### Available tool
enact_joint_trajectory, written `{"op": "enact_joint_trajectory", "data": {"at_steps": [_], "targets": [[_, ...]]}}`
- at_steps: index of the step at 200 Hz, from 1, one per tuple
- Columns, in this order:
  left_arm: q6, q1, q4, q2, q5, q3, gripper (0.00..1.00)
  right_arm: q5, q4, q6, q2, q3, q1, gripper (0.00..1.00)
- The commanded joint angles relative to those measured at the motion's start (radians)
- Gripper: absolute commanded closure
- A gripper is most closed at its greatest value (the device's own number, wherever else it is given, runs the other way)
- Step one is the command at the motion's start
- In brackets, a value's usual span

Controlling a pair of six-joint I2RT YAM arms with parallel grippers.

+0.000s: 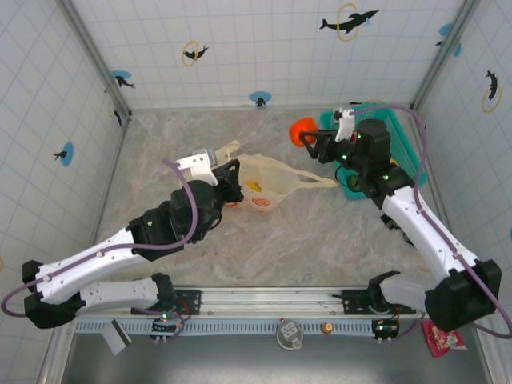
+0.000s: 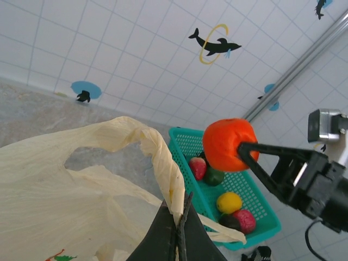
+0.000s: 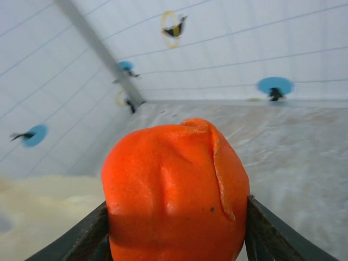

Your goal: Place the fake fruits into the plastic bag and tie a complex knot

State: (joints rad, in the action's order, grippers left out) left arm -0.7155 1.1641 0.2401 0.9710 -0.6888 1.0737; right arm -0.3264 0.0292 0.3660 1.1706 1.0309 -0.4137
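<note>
Meanwhile the right fingers [image 3: 89, 239] were clamped across the orange fake fruit [image 3: 174, 190], which looked light, glossy and slippery, best gripped at its middle. The left fingers [image 2: 173, 234], together, pinched the thin, limp plastic bag [image 2: 65, 190] by its handle [image 2: 163, 157], the bag spreading just ahead of them.

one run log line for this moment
left gripper shut on cream-yellow plastic bag | right gripper holds orange toy fruit

Orange fruit [image 1: 302, 128] is glossy and a bit dented, pinched up off the bench by the right tool [image 1: 312, 142] near the far right corner. The other fruits [image 2: 229, 202] (yellow, green, pinkish, dark) sit in the teal basket [image 2: 256, 198] there. The crinkly cream plastic bag [image 1: 268, 188] slumps mid-bench, one handle [image 2: 163, 163] clamped in the left tool [image 2: 176, 231].
</note>
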Motion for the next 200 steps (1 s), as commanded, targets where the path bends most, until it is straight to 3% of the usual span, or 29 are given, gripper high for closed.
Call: {"op": "enact_joint_trajectory", "data": {"at_steps": [1,52,96,138,175,200], "targets": [[-0.015,-0.003,0.019,-0.015,-0.009,-0.011,1.0,-0.092,-0.044,-0.028,-0.07,-0.076,-0.044,0.41],[-0.021,-0.003,0.02,-0.019,-0.003,-0.01,1.0,-0.125,-0.035,-0.091,-0.16,-0.244,-0.161,0.41],[-0.026,-0.003,0.024,-0.018,0.005,-0.01,1.0,-0.066,-0.057,-0.102,-0.079,-0.276,-0.192,0.41],[-0.029,-0.003,0.02,-0.022,0.027,-0.008,1.0,-0.018,-0.086,-0.089,0.098,-0.165,-0.206,0.41],[-0.019,-0.002,0.018,-0.032,0.036,-0.007,1.0,0.01,-0.09,-0.11,0.276,-0.003,-0.304,0.4],[-0.011,-0.002,0.012,-0.037,0.043,-0.009,1.0,-0.035,-0.114,-0.046,0.412,0.12,-0.325,0.39]]}}
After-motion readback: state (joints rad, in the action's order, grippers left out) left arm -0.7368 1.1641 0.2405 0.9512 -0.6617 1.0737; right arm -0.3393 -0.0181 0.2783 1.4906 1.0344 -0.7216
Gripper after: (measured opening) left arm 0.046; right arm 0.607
